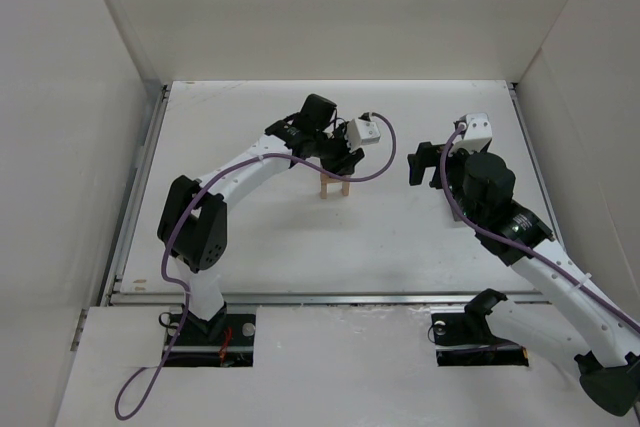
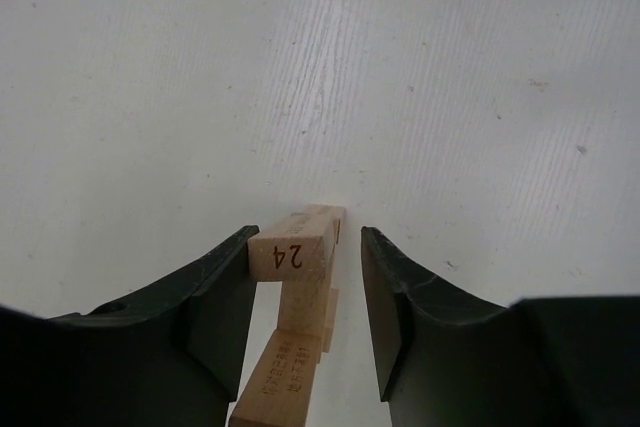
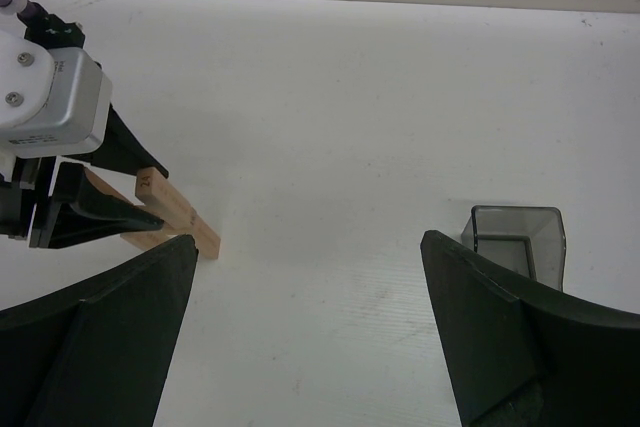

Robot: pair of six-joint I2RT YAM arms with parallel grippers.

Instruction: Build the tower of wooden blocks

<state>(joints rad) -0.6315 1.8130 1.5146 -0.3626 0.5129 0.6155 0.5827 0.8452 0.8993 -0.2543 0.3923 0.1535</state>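
The left end effector [image 1: 345, 159] is lowered over the wood block tower [image 1: 335, 187], a small stack of light tan planks on the white tabletop [image 2: 400, 67]. In the left wrist view, the top plank [image 2: 290, 257], stamped "24" on its end, lies between the two dark fingers. One finger [image 2: 215, 297] is touching or almost touching the plank's side. A clear gap is seen at the other finger [image 2: 400, 307], so the end effector is partly open and the plank is not clamped. More planks are seen beneath it.

The right end effector [image 3: 305, 247] is held well apart from the tower, wide open and empty. A grey translucent bin [image 3: 515, 237] stands just beyond one of its fingers.

The main risk is judged to be the contact on one side. If the left end effector is lifted, turned or shifted sideways, the top plank could be dragged off its supports. The light planks below could then be knocked over. If the jaws are closed off-centre, the plank could be pushed askew before it is gripped.
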